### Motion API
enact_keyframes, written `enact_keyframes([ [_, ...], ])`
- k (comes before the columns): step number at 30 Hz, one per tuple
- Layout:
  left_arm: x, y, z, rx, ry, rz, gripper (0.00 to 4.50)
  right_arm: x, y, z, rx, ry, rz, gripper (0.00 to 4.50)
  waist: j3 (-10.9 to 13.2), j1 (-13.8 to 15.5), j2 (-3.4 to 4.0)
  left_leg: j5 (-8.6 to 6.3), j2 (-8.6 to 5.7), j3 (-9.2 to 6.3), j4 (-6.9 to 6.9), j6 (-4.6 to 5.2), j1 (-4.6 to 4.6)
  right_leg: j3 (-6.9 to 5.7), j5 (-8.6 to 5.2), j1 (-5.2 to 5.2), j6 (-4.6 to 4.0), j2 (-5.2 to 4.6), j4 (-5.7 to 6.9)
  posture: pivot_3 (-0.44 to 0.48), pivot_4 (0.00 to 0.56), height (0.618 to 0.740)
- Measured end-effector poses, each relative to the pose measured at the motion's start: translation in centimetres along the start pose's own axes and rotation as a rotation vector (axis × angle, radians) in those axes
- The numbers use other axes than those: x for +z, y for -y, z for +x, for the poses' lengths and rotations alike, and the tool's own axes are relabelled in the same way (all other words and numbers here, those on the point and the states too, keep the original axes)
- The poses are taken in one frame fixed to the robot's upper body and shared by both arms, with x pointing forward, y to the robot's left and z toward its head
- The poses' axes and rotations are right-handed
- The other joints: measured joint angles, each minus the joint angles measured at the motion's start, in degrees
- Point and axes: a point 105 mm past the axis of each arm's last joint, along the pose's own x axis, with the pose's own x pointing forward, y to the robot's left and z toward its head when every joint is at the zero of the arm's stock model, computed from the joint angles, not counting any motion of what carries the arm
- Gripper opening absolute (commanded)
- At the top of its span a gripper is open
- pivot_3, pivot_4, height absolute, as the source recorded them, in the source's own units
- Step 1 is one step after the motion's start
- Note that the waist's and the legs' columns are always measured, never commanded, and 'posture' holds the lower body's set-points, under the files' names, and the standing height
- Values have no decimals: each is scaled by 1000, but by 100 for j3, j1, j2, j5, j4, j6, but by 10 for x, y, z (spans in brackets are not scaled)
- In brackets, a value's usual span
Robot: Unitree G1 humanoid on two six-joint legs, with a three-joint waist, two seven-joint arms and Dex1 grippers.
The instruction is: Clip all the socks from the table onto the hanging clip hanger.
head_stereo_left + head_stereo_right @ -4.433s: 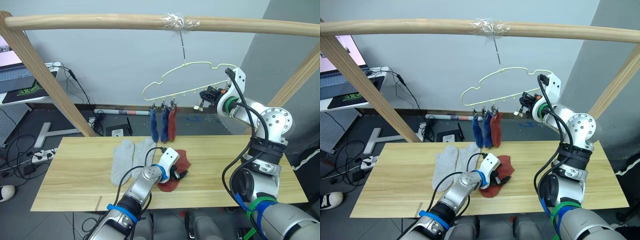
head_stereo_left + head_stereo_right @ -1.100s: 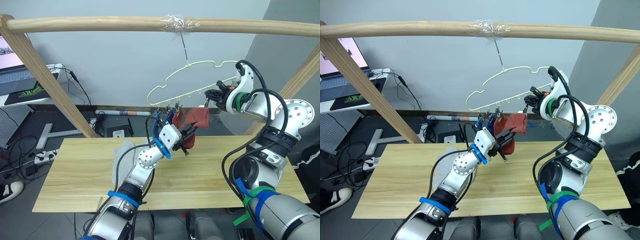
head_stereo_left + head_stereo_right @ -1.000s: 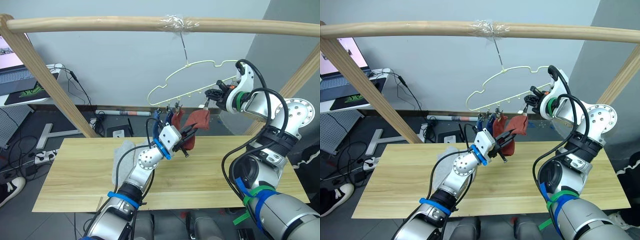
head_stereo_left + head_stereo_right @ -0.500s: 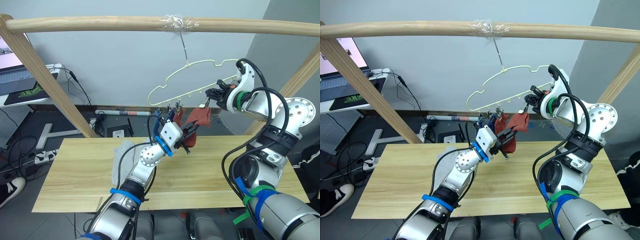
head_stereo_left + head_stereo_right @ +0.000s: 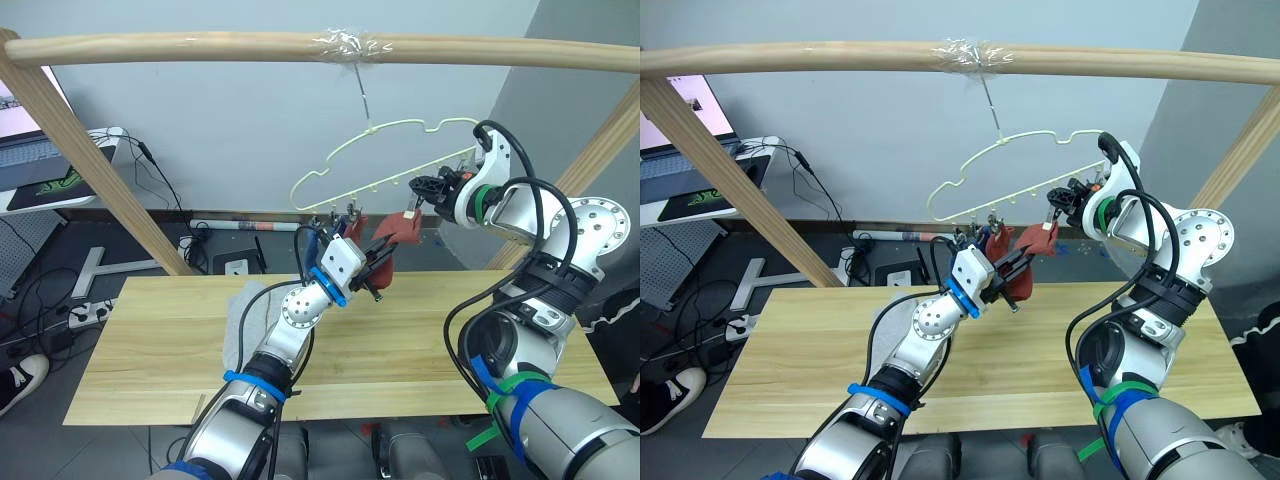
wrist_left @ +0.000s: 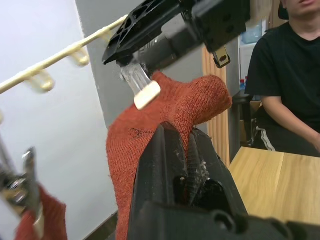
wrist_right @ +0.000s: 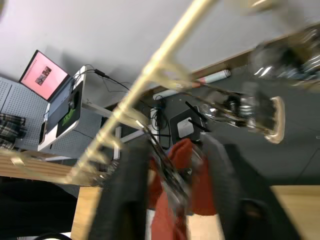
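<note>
A white side desk with a laptop [image 5: 20,140] stands at the far left behind the slanting wooden post [image 5: 95,160] of the drying frame. In front lies the pale plank desk [image 5: 130,350], and on its left-centre part two light grey socks [image 5: 243,318] lie side by side, partly hidden by the left arm. Above the desk's far edge, two blue socks [image 5: 316,240] and a rust red sock [image 5: 352,232] hang from the leftmost clips of the clip hanger [image 5: 375,160], largely covered by the left wrist. The pale yellow-green hanger tilts, its right end higher, and its hook is taped to the round wooden rail [image 5: 300,45].

The left gripper [image 5: 378,262] is raised off the desk to just below the hanger's clip row, its black fingers [image 6: 172,150] pinched narrow on the second rust red sock [image 6: 165,120], which bunches up above them. The upper edge of that sock reaches a grey metal clip [image 6: 142,87] with a pale tip, and the clip touches the fabric; whether it has bitten cannot be told.

The right gripper [image 5: 428,186] is at that same clip on the right part of the hanger, its fingers set close on either side of the clip. In the left wrist view a seated person in a black shirt [image 6: 285,80] is behind the desk's corner.
</note>
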Motion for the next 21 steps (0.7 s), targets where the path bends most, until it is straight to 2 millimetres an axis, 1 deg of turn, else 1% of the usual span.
enact_keyframes([
  [5,1,-1,4,3,0,8,0,4,-1,-4,14,21,-15,4441,0,-38,1,0,0,0,-4,0,-3,1,0,-6,0,1,2,48,139,740],
  [9,-1,0,4,0,-7,9,0,13,-7,-22,56,76,-141,4480,-1,-42,1,0,0,1,-7,0,-8,2,-1,-13,2,1,1,49,134,740],
  [11,-3,-1,4,1,-16,2,0,12,-14,-32,97,115,-191,4480,-1,-69,1,0,0,2,-7,0,-9,3,-2,-15,3,2,5,47,130,740],
  [13,-4,0,5,1,-24,-6,551,8,-18,-39,114,137,-239,4500,-2,-93,3,0,0,1,-6,0,-12,3,-2,-22,4,2,12,49,123,740],
  [15,-5,-1,5,0,-30,-13,1068,-2,-19,-49,117,162,-302,4500,-2,-104,2,0,0,1,-5,0,-14,4,-3,-25,5,3,17,47,124,740],
  [17,-7,-1,5,-6,-44,-34,1618,-13,-13,-59,79,176,-361,4500,-2,-116,2,0,0,1,-3,0,-18,4,-3,-26,6,2,17,36,120,740],
  [20,-12,-1,5,-7,-68,-58,2496,-30,-4,-67,33,188,-394,4500,-2,-138,2,1,0,2,2,-1,-16,5,-3,-27,7,3,21,23,129,740],
  [21,-13,-3,4,-3,-75,-71,2791,-37,-1,-69,18,186,-406,4500,-2,-144,2,1,0,2,2,-1,-14,5,-3,-27,7,4,24,13,123,740],
])
